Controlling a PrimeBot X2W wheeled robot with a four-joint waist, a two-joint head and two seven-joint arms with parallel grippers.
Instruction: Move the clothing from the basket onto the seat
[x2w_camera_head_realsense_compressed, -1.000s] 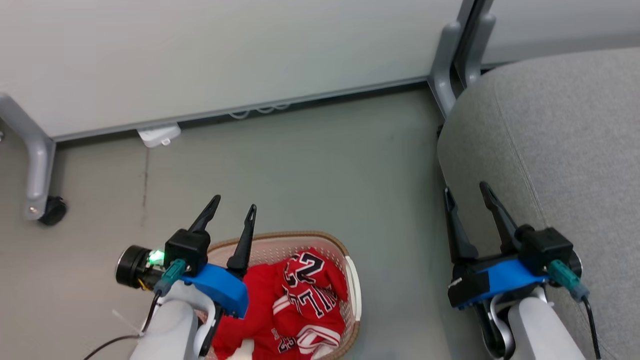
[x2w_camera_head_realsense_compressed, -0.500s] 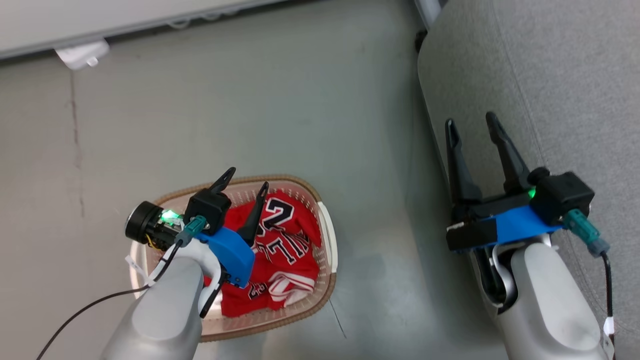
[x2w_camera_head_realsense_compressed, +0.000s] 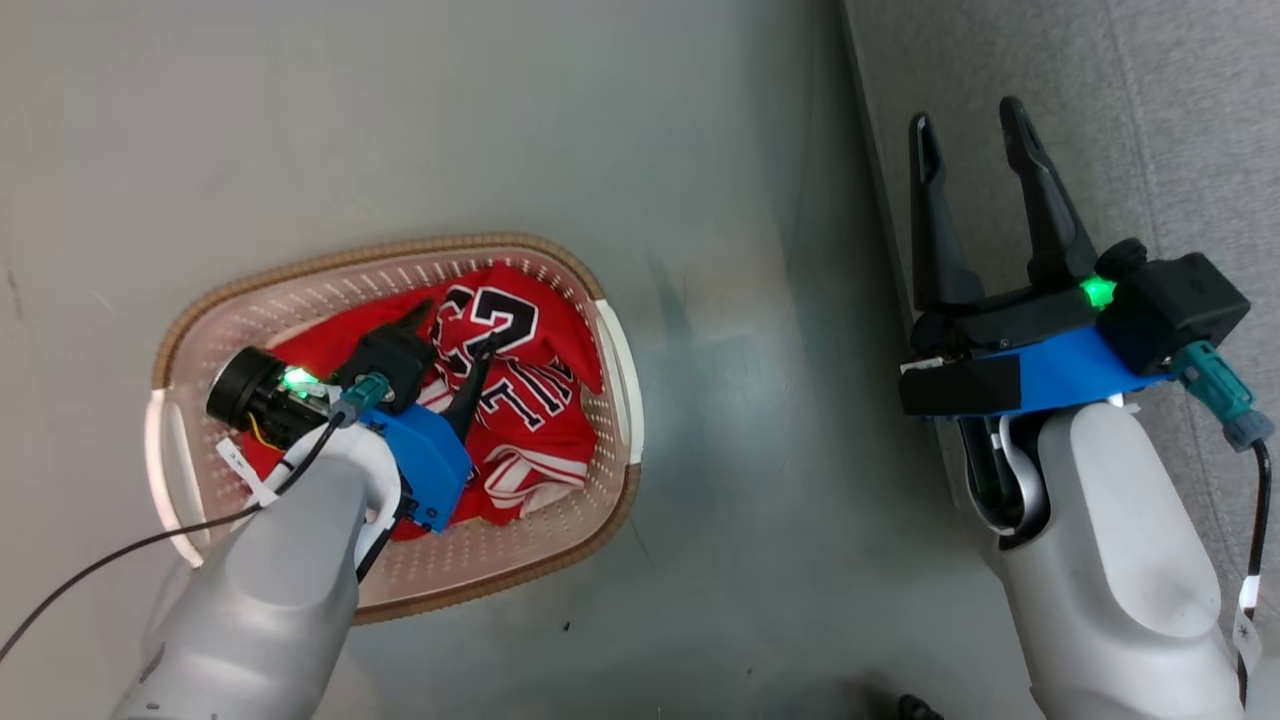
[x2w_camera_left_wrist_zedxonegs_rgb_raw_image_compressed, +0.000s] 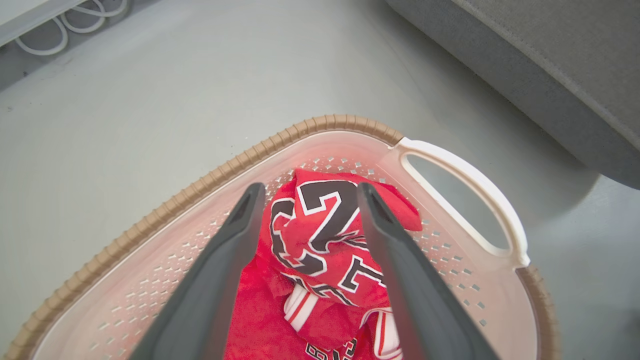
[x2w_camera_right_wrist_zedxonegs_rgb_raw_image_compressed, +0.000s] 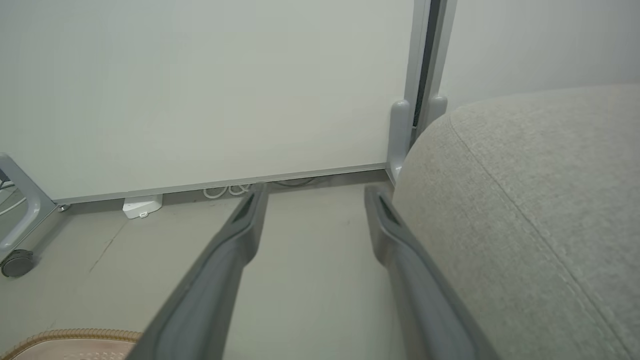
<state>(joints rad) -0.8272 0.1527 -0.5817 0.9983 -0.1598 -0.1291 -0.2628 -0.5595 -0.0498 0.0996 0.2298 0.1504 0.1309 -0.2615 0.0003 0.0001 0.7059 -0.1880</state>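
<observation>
- clothing (x2w_camera_head_realsense_compressed: 520, 400): a red heap in the basket (x2w_camera_head_realsense_compressed: 400, 250), beside the seat (x2w_camera_head_realsense_compressed: 1150, 120).
- likely light, soft and floppy, so it will drape; pinch the raised bunch by the numerals.
- left gripper (x2w_camera_head_realsense_compressed: 455, 328): fingers spread over that bunch, pinching nothing.
- right gripper (x2w_camera_head_realsense_compressed: 965, 115): fingers spread, empty, by the seat's edge.
- writing: a big black white-edged "2" reads clearly; the letters below are too creased to read in full.

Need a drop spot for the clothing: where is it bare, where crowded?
Bare: the seat top around the right gripper, and the floor strip between basket and seat. Crowded: inside the basket, where clothing and the open left gripper sit.
</observation>
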